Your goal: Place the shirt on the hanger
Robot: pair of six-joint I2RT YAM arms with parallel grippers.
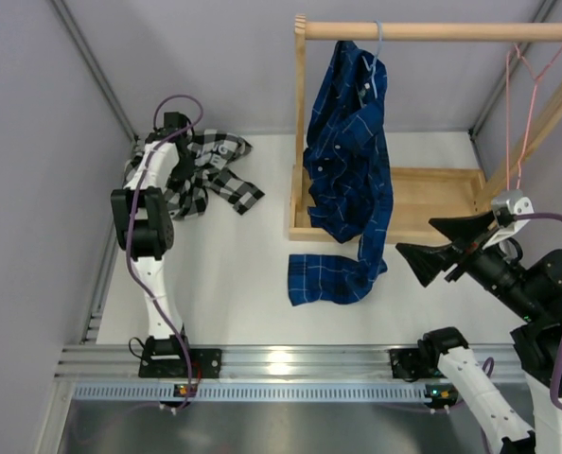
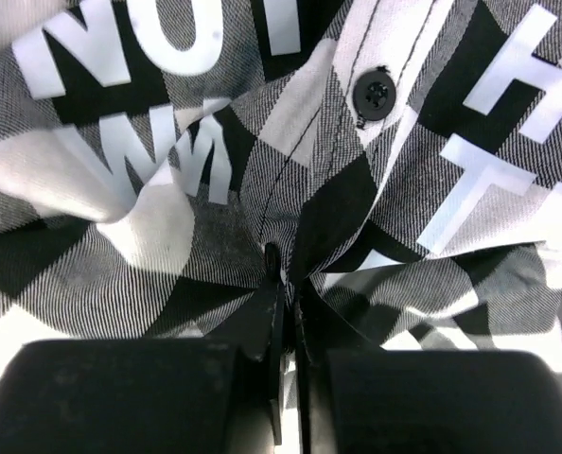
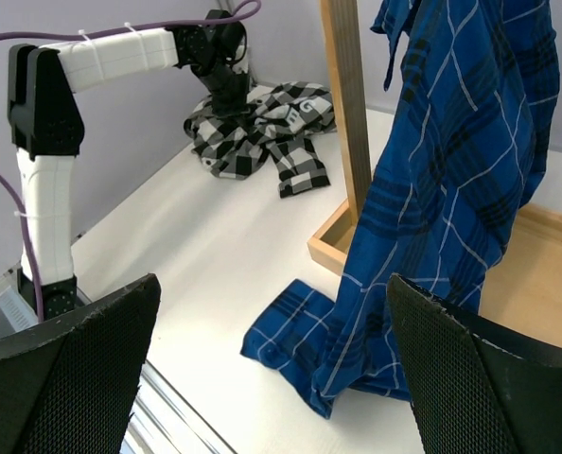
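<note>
Left gripper pinching shut on a fold of the shirt, its check cloth lying crumpled at the table's far left corner, blue plaid shirt hanging from the wooden rail, hanger dangling at the rail's right end, right gripper hovering wide open, holding nothing

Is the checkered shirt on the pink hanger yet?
Not yet. Done and in hand: the left gripper is shut on the crumpled black-and-white checked cloth shirt. Left: lifting it onto the thin pink wire hanger, bare on the wooden rail. The right gripper is open.
</note>
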